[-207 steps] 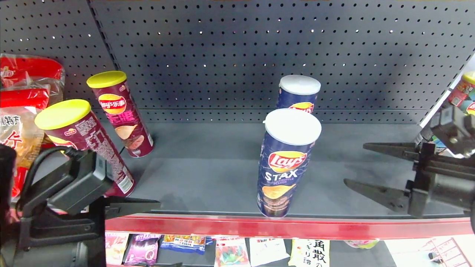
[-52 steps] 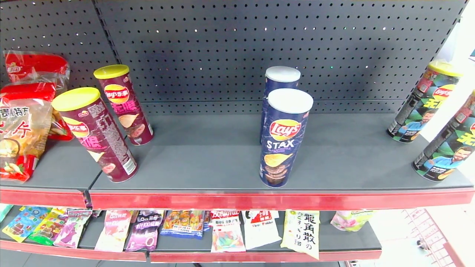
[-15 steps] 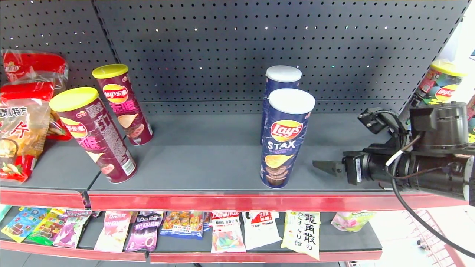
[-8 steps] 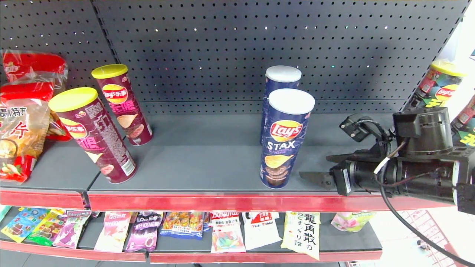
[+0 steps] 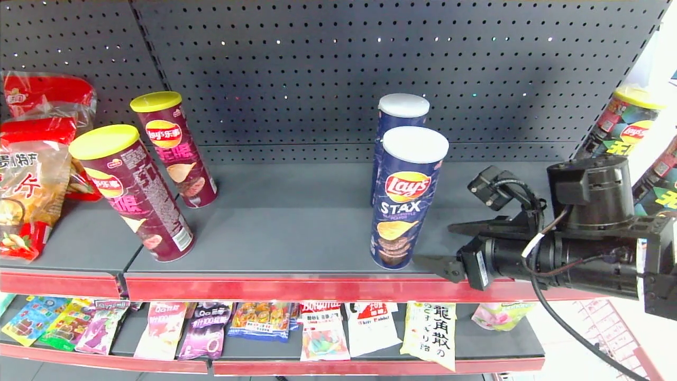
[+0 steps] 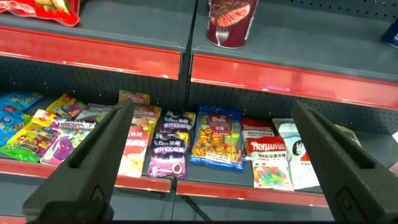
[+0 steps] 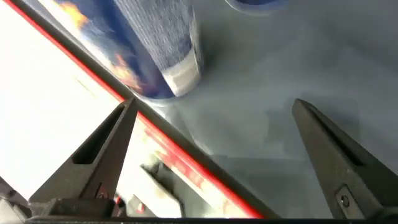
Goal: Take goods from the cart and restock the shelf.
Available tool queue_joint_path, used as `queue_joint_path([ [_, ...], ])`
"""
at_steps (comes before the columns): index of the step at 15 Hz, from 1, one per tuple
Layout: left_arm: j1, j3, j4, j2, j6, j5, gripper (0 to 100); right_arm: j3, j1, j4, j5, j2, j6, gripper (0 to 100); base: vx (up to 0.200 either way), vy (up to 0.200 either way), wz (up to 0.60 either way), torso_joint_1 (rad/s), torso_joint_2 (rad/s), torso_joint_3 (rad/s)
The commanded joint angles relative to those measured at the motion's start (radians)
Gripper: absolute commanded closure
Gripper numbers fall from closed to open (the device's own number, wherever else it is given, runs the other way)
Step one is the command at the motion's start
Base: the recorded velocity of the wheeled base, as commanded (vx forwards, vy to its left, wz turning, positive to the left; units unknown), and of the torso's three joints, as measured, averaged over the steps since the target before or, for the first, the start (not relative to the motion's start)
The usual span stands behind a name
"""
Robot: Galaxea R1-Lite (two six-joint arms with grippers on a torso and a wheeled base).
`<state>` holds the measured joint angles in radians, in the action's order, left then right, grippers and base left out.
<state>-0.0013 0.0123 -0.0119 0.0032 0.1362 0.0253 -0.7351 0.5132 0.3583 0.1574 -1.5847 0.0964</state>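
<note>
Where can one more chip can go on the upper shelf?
The widest bare patch lies between the maroon cans and the blue cans. Right of those, the right gripper crowds the gap. Bags crowd the left end.

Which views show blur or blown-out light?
Right wrist view: the blue can is smeared; beyond the shelf's red edge all is washed white. Head view: sharp, but bleached at its right edge beside the green can. Left wrist view: evenly lit.

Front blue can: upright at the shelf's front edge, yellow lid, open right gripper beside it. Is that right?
No: the head view shows a white lid, not yellow. The front blue can is upright at the shelf's front edge, with the open right gripper beside it.
</note>
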Motion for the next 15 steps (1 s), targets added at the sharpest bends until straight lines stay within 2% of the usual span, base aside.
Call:
queue_joint_path([
  [1,0.0,0.0,0.0,0.001,0.0,0.001,0,0.002,0.019,0.008,0.001,-0.012,0.003,0,0.0,0.0,0.0,0.0,0.0,0.0],
  [15,0.001,0.0,0.0,0.001,0.0,0.001,0,0.002,0.022,0.019,-0.009,-0.055,0.034,0,0.0,0.0,0.0,0.0,0.0,0.0],
])
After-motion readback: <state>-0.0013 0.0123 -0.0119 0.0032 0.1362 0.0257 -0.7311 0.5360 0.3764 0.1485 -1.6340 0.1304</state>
